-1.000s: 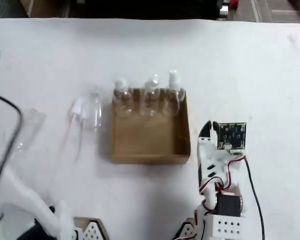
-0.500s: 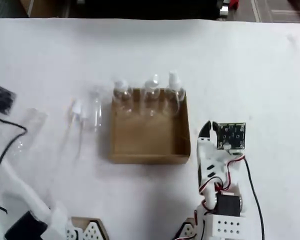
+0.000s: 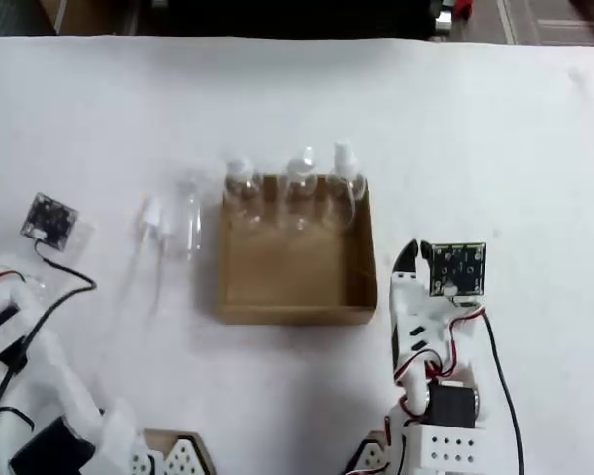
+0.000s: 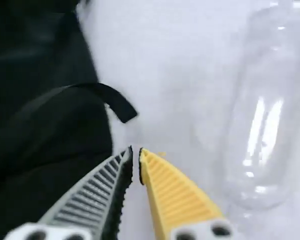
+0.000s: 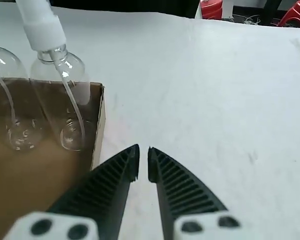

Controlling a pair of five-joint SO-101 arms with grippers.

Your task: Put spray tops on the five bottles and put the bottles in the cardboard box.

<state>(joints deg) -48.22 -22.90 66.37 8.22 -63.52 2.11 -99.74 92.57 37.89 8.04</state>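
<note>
The cardboard box (image 3: pixel 297 292) sits mid-table with three clear bottles (image 3: pixel 297 198) standing along its far wall, each with a white spray top. Left of the box lies another clear bottle (image 3: pixel 183 223) beside a white spray top (image 3: pixel 152 213); whether they are joined I cannot tell. My left gripper (image 4: pixel 135 154) is shut and holds nothing, close beside a bare clear bottle (image 4: pixel 262 125) lying at the table's left. My right gripper (image 5: pixel 142 160) is slightly open and holds nothing, low by the box's right wall (image 5: pixel 99 125), near the rightmost capped bottle (image 5: pixel 57 90).
A black cloth with a strap (image 4: pixel 50 115) lies just past the left gripper, at the table's left edge. The left arm's camera board (image 3: pixel 49 220) hangs over the far-left bottle. White table surface lies bare behind and to the right of the box.
The left arm's wrist has moved in from the left edge toward the bottle at the far left. The right arm, box and bottles have stayed put.
</note>
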